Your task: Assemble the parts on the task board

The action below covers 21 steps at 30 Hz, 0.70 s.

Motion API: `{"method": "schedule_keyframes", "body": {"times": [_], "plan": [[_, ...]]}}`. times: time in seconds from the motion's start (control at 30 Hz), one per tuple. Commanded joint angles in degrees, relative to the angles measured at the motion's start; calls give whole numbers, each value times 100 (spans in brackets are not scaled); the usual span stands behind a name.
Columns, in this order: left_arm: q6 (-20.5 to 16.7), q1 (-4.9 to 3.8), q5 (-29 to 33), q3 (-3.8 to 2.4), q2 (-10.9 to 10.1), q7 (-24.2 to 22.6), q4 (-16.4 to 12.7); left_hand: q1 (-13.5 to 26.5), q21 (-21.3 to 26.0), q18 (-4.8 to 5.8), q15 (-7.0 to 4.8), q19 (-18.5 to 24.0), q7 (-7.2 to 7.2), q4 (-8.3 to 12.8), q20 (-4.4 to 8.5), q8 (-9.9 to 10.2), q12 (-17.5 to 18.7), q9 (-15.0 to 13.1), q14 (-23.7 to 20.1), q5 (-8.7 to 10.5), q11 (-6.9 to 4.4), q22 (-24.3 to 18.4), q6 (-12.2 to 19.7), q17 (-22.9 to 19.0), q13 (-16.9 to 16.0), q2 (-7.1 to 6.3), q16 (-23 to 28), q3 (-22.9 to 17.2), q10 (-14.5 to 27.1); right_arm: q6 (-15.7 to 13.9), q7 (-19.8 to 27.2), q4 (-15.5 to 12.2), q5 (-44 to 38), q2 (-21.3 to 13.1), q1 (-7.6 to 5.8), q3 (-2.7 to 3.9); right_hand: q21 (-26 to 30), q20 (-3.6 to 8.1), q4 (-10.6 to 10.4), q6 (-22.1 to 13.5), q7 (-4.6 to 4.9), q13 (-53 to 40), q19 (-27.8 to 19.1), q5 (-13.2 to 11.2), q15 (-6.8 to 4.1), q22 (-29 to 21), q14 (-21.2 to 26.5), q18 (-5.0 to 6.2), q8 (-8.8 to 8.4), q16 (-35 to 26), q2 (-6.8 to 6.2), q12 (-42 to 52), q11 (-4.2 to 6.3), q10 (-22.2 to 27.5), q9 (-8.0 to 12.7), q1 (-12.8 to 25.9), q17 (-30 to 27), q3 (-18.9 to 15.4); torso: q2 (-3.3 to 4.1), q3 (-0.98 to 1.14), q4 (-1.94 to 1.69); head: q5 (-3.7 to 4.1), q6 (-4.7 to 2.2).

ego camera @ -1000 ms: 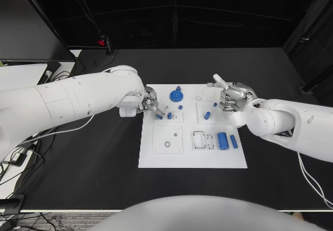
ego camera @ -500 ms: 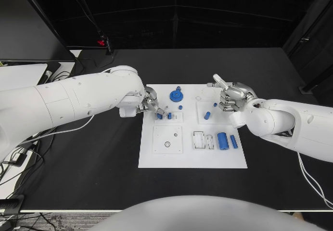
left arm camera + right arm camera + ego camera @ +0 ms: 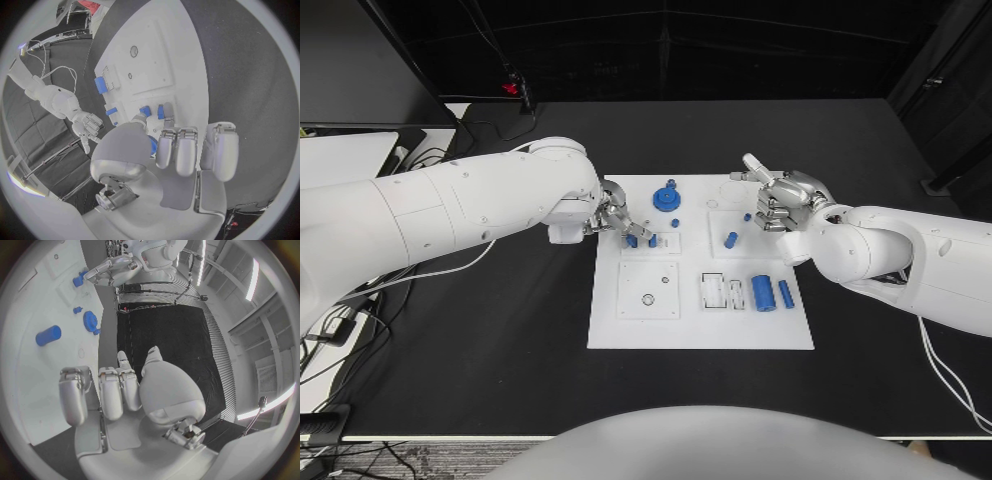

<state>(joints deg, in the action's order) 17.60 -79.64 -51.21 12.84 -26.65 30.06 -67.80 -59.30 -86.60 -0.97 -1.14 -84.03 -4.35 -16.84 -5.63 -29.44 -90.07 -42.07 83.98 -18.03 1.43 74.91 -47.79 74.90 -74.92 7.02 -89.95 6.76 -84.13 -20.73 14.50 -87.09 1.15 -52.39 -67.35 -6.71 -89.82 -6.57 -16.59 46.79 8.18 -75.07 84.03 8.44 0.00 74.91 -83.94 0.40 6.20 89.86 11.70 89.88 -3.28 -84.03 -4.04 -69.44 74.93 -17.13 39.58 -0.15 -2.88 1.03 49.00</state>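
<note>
1. The white task board (image 3: 701, 330) lies mid-bench (image 3: 473, 330), carrying blue parts: a gear (image 3: 666, 198), a large cylinder (image 3: 763, 292) and small pegs.
2. The left robot hand (image 3: 613, 222) is at the board's left edge, fingertips beside two small blue parts (image 3: 632, 241).
3. The right robot hand (image 3: 783, 203) hovers over the board's upper right, fingers curled in, holding nothing.

Both hands hover over the white task board (image 3: 701, 330): left hand (image 3: 615, 222) by two small blue parts (image 3: 642, 241), right hand (image 3: 780, 203) near the far edge.
</note>
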Motion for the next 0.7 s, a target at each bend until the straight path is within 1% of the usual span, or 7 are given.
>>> {"method": "schedule_keyframes", "body": {"times": [0.03,0.2,0.37,0.7], "plan": [[132,105,-99,72,-12,106,-23,30,-32,-14,37,-217,-45,6,-43,-37,7,-24,602,12,10,1364,-25,1510,-1508,13,-5,34,-587,62,32,-8,-6,2,-7,3,-18,-35,5,12,21,-1493,597,-12,52,1509,-606,-40,34,14,80,12,-23,-597,6,1,1507,-38,1,-2,1,3,1],[147,106,-99,72,-19,72,-34,-69,-53,-7,10,-243,-1,14,-27,-92,7,-60,602,-112,-29,1373,-111,1510,-1508,44,-5,43,-587,63,32,-7,-6,0,-7,3,-18,-36,3,18,21,-1493,597,-14,53,1509,-606,-40,38,14,86,12,-24,-597,6,4,1507,-41,1,-2,-1,6,8],[66,106,-99,72,-23,-5,-54,-139,-87,5,-6,-285,18,14,-15,-101,7,-71,602,-182,-48,1389,-132,1510,-1508,62,-5,37,-587,67,30,-5,-6,2,-7,3,-18,-37,2,20,21,-1493,597,-14,54,1509,-606,-40,40,14,89,12,-24,-597,6,5,1507,-43,1,0,1,14,9],[-54,108,-99,72,-18,-103,-58,-243,-90,6,-25,-289,38,15,2,-100,7,-80,602,-247,-68,1390,-147,1510,-1508,100,-5,17,-587,67,24,-3,-6,1,-6,3,-18,-37,2,20,21,-1493,597,-14,54,1509,-606,-40,40,14,89,12,-24,-597,6,5,1507,-43,1,-1,3,23,17]]}}
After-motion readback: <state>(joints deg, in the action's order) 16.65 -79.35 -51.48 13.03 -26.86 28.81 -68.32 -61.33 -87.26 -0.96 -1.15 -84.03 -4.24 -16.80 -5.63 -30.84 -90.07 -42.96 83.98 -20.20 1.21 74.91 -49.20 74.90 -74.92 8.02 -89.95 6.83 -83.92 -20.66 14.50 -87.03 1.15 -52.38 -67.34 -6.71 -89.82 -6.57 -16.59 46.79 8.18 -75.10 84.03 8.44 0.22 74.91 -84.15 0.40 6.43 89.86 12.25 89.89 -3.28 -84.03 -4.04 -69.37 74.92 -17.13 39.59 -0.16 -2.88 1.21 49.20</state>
